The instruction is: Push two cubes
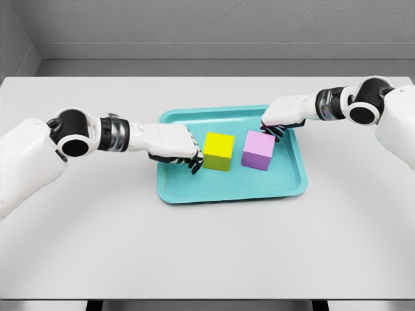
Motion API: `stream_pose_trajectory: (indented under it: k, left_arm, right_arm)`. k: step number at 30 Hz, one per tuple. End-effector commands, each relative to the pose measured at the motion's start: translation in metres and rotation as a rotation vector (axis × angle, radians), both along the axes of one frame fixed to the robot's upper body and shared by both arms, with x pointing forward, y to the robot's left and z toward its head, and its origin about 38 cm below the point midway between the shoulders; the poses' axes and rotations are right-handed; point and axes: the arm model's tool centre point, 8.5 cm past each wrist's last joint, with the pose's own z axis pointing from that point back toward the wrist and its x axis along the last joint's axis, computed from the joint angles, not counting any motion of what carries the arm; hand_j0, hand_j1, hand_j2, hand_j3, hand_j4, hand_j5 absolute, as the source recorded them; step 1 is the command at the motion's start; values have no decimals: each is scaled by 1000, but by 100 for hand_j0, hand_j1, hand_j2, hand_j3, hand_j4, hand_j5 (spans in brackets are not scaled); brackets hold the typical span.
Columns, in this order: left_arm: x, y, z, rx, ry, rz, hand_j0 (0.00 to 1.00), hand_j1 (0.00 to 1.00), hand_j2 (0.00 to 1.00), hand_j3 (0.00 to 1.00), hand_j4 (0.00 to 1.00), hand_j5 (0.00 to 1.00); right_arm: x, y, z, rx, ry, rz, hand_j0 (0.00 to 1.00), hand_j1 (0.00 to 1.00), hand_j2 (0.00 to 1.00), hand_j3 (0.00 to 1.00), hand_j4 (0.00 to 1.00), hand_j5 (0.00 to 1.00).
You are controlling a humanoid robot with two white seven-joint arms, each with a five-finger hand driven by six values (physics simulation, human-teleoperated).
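Pushing cubes together | left hand [176, 146] curled, touching yellow cube [218, 151] | right hand [280, 121] curled against purple cube [259, 149], frame center | next: press both inward on tray [233, 192]

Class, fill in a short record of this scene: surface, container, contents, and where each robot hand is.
surface: grey table
container: teal tray
contents: yellow cube beside purple cube, a gap between them
left robot hand: at the yellow cube's left side, fingers curled
right robot hand: at the purple cube's far right corner
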Motion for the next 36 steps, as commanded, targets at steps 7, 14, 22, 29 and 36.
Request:
stream_pose_trajectory:
  k: [7,14,22,29,36]
  left_arm:
    - [0,-3,-1,3,-2,-3,41,41,41,41,41,41]
    - [-1,-10,-1,9,-11,-17,41,41,41,41,41,41]
    - [4,16,13,12,-34,25,41,41,41,41,41,41]
    - [29,97,57,-30,-105,226,41,41,41,41,41,41]
    - [50,145,57,-68,-69,387,42,42,42,42,42,42]
  right_arm:
    - [-7,13,1,7,-7,44,18,18,18,18,18,18]
    - [-9,17,0,5,-5,58,18,18,18,18,18,18]
    - [7,-2,19,-18,-65,-5,21,21,21,21,21,21]
    - [9,31,24,11,-75,45,21,21,21,21,21,21]
    - [3,45,11,-5,-48,82,21,21,21,21,21,21]
